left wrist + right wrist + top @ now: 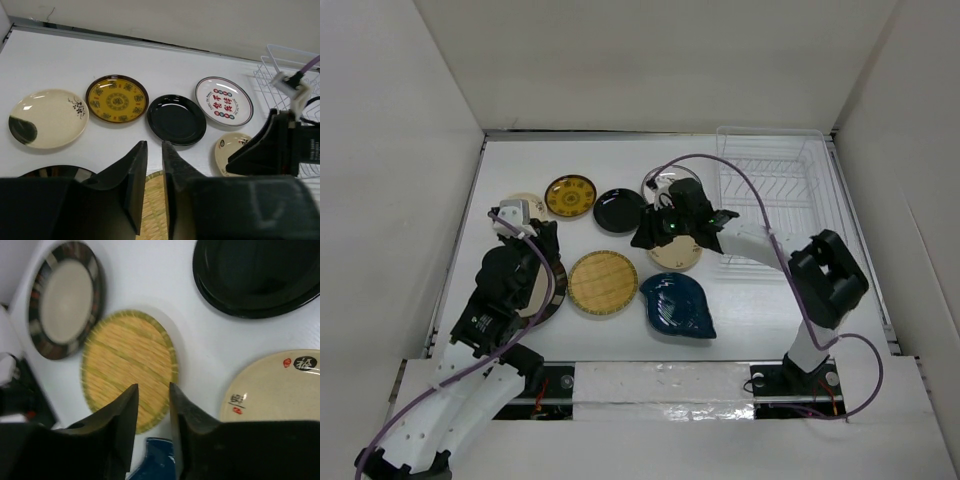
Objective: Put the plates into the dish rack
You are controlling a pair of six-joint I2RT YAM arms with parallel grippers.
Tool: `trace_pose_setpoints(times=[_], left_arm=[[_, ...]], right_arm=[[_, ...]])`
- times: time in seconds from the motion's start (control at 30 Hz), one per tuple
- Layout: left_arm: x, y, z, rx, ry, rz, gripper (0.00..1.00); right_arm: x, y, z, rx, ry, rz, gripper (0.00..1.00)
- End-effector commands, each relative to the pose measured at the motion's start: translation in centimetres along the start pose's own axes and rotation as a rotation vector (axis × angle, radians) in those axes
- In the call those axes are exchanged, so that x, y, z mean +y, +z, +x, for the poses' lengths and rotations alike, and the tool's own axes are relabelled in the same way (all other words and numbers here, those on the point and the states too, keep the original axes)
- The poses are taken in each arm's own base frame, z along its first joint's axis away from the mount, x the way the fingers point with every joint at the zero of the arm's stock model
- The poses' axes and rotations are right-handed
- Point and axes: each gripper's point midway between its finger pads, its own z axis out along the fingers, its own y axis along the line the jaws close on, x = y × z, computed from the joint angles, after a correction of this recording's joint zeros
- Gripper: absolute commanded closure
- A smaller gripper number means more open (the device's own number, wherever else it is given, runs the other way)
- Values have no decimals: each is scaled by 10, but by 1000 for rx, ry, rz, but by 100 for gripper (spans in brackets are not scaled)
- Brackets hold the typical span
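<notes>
A: Where are the plates point(620, 209) lying?
B: They are lying flat on the table point(760, 300). The dish rack point(770, 180) is standing at two o'clock from the woven yellow plate point(603, 283).
A: And the tools?
B: The left gripper point(154, 145) is showing a narrow slit and the right gripper point(153, 387) is gaping wider. Both are holding nothing.

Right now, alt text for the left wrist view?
The jaws of the left gripper fill the foreground, narrowly apart, empty. Beyond, on the white table: cream plate, yellow patterned plate, glossy black plate, white plate with red-green characters, small cream plate partly behind the right arm. Dish rack at right.
</notes>
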Motion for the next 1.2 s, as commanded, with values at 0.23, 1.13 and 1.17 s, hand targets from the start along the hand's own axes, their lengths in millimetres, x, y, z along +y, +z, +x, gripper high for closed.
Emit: trace_pose_setpoints(times=[0.23,1.13,1.17], left_arm=[[-10,7,-3,-25,-1,42,62],[-14,-2,-11,-51,-21,78,57],[-14,-4,-13,-58,-25,81,57]], right_arm=[[-24,43,36,206,-17,46,40],[-15,55,56,292,50,-70,100],[-11,52,49,275,41,-77,100]])
